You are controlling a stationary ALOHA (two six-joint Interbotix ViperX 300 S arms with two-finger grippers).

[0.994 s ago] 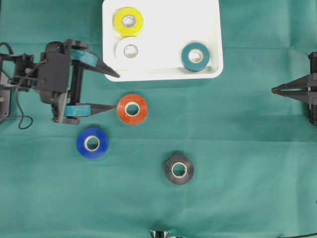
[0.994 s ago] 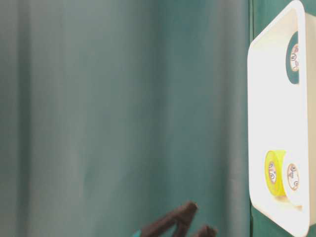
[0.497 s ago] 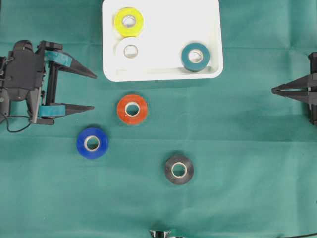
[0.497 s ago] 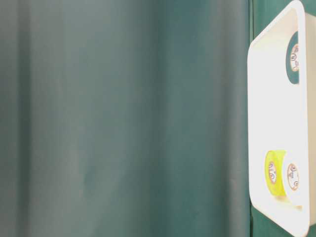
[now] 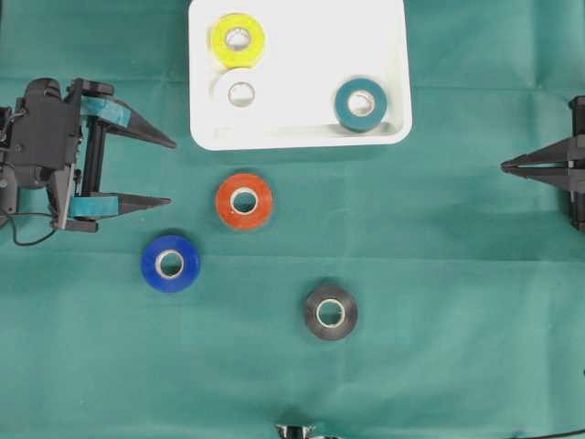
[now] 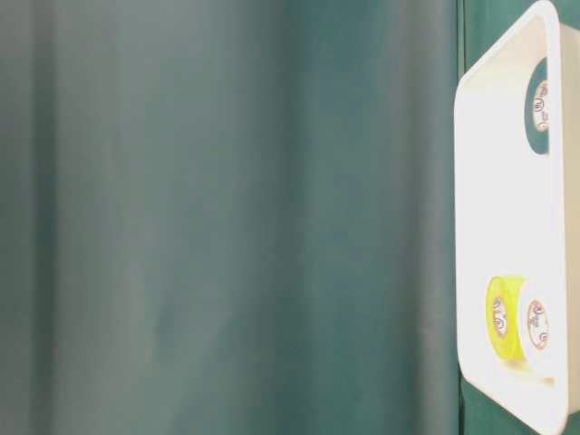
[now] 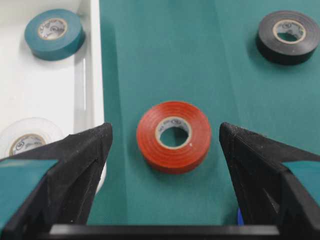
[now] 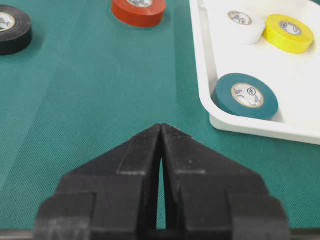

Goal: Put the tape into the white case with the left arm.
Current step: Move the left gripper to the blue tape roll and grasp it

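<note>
Left end effector (image 5: 171, 172) is sitting wide open and empty, with the red tape (image 5: 244, 201) lying flat on the surface dead ahead of it, just below the white case (image 5: 393, 73).

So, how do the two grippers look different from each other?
The left gripper is black, with two long pointed fingers that each carry a teal strip, and thin black cables run beside its body. The right gripper is all black, also pointed, without any coloured marking.
</note>
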